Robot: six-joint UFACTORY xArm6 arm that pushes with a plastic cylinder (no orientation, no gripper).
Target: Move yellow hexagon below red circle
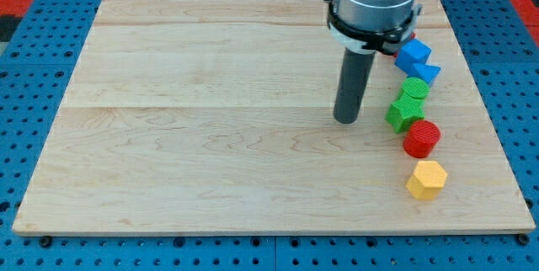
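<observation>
step: yellow hexagon (426,179) sits just below red circle (421,139), nr board's right edge; looks done
tip (346,120): left of green blocks, apart
pincer: none, just a rod
next: back off, no nudging

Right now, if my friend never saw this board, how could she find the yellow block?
Start at the wooden board and look along the view's right side, where blocks run in a line from top to bottom. The yellow hexagon is the last one, nearest the view's bottom, just under the red circle. It is the only yellow block; my tip stands left of the green ones.
</observation>
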